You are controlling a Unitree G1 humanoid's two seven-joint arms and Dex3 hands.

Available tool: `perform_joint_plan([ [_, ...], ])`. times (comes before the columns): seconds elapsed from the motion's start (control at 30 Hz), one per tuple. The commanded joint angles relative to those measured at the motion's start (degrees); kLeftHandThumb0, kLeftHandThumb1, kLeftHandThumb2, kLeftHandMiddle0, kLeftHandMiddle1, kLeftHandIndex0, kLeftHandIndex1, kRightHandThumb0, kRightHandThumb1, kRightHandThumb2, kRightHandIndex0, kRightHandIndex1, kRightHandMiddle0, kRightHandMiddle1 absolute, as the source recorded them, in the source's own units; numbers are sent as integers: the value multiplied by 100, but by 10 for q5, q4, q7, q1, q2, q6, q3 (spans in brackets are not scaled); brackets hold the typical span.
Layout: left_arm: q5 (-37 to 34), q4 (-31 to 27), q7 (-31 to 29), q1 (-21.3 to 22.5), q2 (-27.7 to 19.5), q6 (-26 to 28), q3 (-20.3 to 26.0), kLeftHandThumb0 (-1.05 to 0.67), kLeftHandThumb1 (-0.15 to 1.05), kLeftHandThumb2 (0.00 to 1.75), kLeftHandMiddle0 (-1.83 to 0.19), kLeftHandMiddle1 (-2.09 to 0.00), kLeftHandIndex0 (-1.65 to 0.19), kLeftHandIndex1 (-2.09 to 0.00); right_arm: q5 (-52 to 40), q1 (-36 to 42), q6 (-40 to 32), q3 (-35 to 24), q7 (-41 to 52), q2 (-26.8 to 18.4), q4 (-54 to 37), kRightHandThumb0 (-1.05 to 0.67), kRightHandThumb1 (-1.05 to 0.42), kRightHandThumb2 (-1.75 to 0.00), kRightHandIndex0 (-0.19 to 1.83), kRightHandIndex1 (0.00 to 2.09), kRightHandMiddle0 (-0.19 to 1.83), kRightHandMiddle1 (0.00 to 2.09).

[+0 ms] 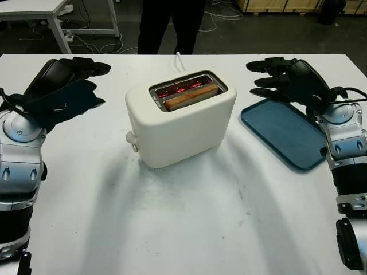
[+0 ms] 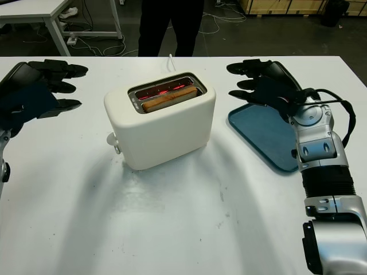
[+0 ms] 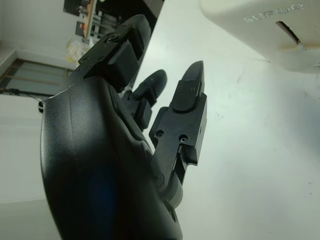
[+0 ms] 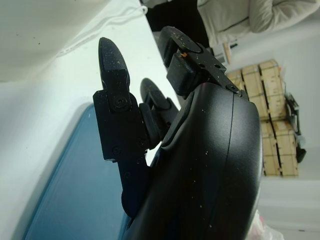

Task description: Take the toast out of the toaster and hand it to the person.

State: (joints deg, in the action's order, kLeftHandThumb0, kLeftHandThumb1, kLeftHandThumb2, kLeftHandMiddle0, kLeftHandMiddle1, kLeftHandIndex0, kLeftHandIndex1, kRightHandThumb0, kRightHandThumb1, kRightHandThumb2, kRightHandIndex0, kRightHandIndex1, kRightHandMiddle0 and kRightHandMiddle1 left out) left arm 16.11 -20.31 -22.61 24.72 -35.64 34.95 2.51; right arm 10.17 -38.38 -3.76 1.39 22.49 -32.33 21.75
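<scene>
A cream toaster [image 1: 180, 117] is set near the middle of a white table [image 1: 189, 229], turned at a slight angle. 2 slots are seen in its top: the rear one glows red, and a slice of toast [image 1: 191, 97] is seated in the front one, its browned upper edge level with the slot rim. A small lever knob [image 1: 131, 139] is seen low on the toaster's left end, and a white cord [image 1: 178, 58] is led away from behind it toward the far edge of the table.

The left hand [image 1: 69, 86] is held open above the table, well to the left of the toaster, and nothing is grasped by it; its black fingers [image 3: 187, 107] are pointed toward the toaster body, apart from it. The right hand [image 2: 261, 83] is held open on the other side, to the right of the toaster and above the far-left corner of a blue tray [image 1: 284, 133]; nothing is held by it either, and the toaster is not touched by it. The tray is laid flat on the table, just to the right of the toaster.

Beyond the far edge of the table, a person in dark trousers [image 1: 170, 26] is seen standing, roughly in line with the toaster.
</scene>
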Motion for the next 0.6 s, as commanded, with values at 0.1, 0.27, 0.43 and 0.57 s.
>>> perform_joint_plan([
  [0.1, -1, 0, 4, -4, -1, -5, 3, -1, 92, 13, -46, -55, -63, -1, -3, -3, -10, 0, 0, 4, -8, -42, -92, -9, 69, 0, 58, 0],
  [0.27, 2, -1, 6, -4, -1, -4, 2, -1, 92, 13, -47, -56, -64, -1, -2, -4, -8, 1, 0, 4, -4, -41, -92, -9, 69, 0, 58, 0],
  [0.43, 3, -1, 4, -5, -5, -8, 0, -2, 92, 13, -47, -56, -63, -1, -2, -3, -4, 1, 1, 3, -2, -40, -92, -10, 68, 0, 58, 0],
  [0.57, 3, -2, 4, -5, -4, -5, 1, -2, 92, 13, -47, -56, -64, -1, -3, -3, 2, 1, 1, 3, 0, -41, -92, -10, 70, 1, 59, 1],
])
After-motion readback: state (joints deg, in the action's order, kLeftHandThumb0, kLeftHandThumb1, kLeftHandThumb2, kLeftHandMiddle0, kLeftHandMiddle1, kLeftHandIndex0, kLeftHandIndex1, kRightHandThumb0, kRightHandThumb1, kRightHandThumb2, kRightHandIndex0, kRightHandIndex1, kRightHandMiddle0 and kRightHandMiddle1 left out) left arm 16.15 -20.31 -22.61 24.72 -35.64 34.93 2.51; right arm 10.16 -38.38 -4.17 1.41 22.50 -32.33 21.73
